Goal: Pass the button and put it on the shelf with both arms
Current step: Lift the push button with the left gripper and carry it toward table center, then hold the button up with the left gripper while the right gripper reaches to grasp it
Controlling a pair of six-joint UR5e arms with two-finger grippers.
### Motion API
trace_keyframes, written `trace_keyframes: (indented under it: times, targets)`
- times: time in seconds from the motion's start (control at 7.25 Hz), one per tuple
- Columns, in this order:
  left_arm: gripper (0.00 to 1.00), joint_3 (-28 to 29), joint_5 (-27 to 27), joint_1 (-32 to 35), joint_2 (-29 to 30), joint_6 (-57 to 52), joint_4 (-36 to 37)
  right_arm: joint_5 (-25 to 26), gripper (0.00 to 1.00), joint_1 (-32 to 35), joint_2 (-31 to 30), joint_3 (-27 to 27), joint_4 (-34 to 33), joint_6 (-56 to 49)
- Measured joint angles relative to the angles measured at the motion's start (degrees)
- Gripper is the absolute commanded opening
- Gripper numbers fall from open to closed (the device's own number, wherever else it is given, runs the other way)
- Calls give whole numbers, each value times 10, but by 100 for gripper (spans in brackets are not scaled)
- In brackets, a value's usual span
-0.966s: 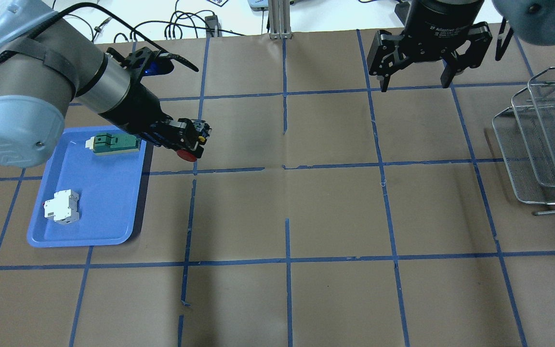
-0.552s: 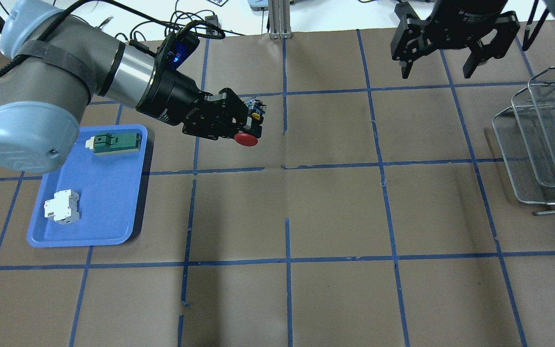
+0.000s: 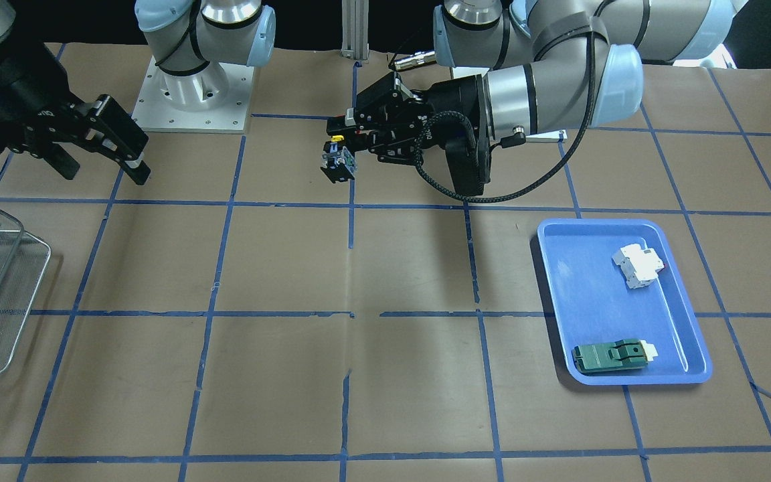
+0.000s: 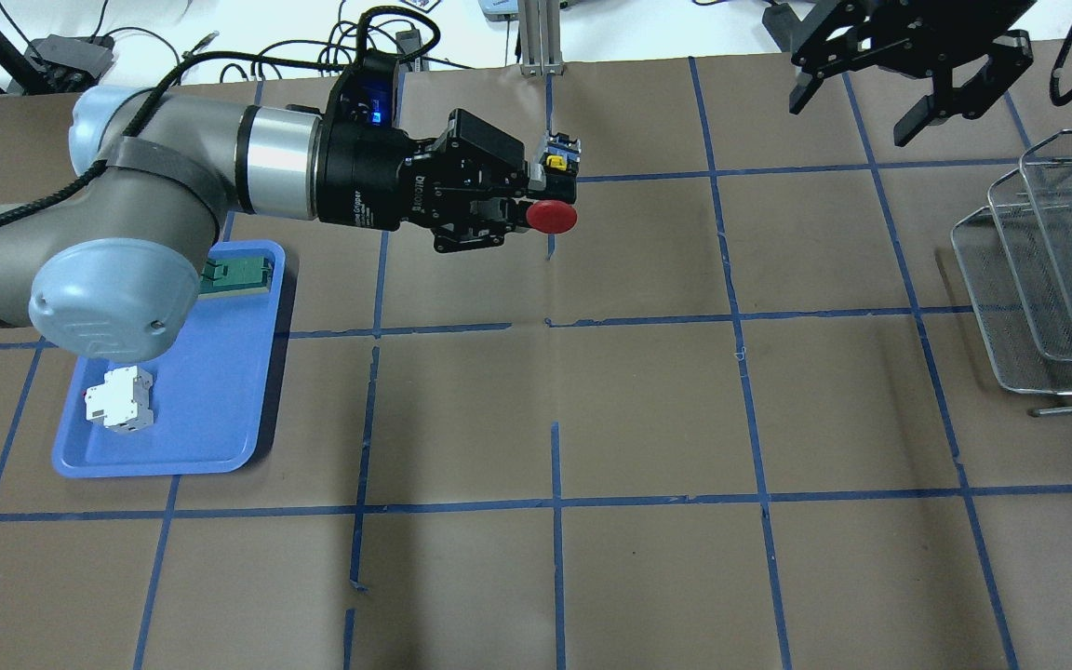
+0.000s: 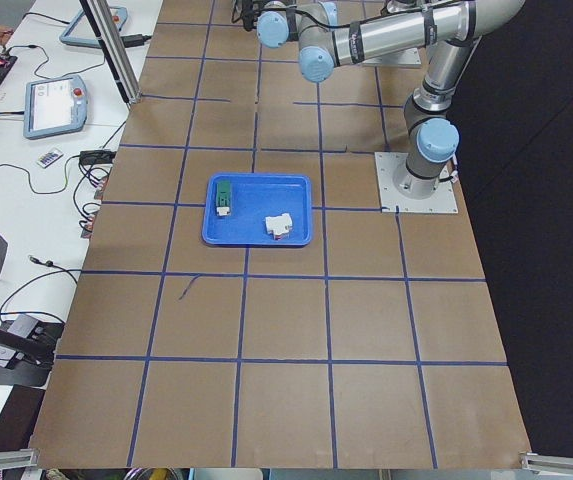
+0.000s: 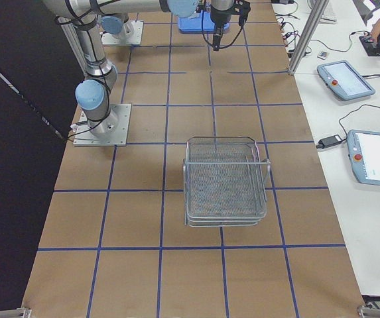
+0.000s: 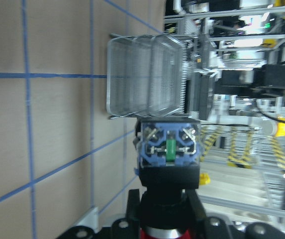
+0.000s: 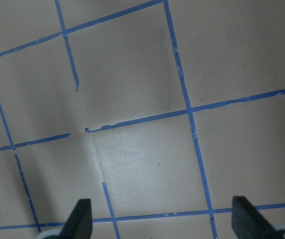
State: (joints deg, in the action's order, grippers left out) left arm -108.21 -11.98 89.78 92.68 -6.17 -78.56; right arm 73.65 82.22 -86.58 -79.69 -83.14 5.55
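Note:
My left gripper is shut on the button and holds it in the air over the far middle of the table, lying sideways. The red cap faces the overhead camera and the blue-silver contact block points out past the fingertips. In the left wrist view the button stands right in front of the camera, with the shelf beyond it. My right gripper is open and empty, high at the far right; it also shows in the front view and its own wrist view. The wire shelf stands at the table's right edge.
A blue tray at the left holds a white breaker block and a flat green part, half hidden under my left arm. Brown paper with blue tape lines covers the table. An aluminium post stands at the far edge.
My left arm has carried the button right and farther from the tray, turning the gripper level. My right gripper has moved right and toward the far edge, still open.

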Motion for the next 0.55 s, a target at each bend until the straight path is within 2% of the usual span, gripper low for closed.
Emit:
trace_keyframes:
  times: [0.28,0.55]
  targets:
    - [0,-8,72,5,22,1,35,-90,100,8,-3,-10,0,52]
    - [0,-10,97,14,33,-1,46,-155,100,37,-1,-17,-26,139]
